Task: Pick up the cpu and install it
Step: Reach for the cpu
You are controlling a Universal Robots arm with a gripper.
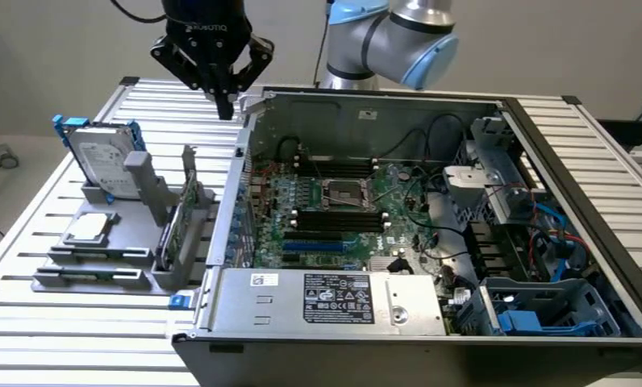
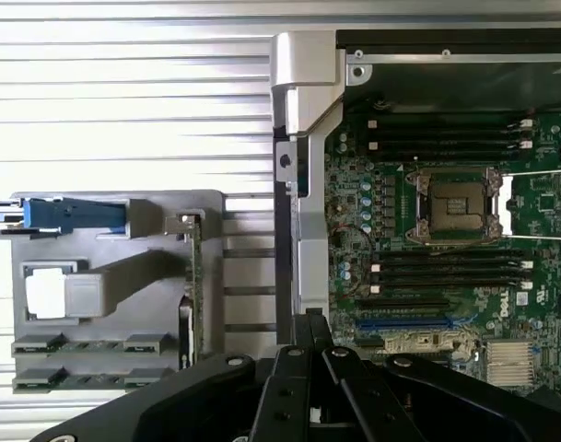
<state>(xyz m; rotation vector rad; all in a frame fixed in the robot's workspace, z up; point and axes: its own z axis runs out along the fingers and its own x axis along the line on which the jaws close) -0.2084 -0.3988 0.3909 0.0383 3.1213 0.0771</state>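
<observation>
The cpu is a small silver square chip lying flat on the grey holder at the exterior view's left; in the wrist view the cpu looks bright white. My black gripper hangs high above the table, over the left wall of the open computer case, with its fingers pressed together and nothing between them. The dark metal-framed socket sits in the middle of the green motherboard, and the socket stands open.
A silver hard drive with blue rails stands upright on the holder behind the cpu. A circuit card stands on edge in the holder's right side. The case's power supply lies along its near side; cables and drive bays fill its right.
</observation>
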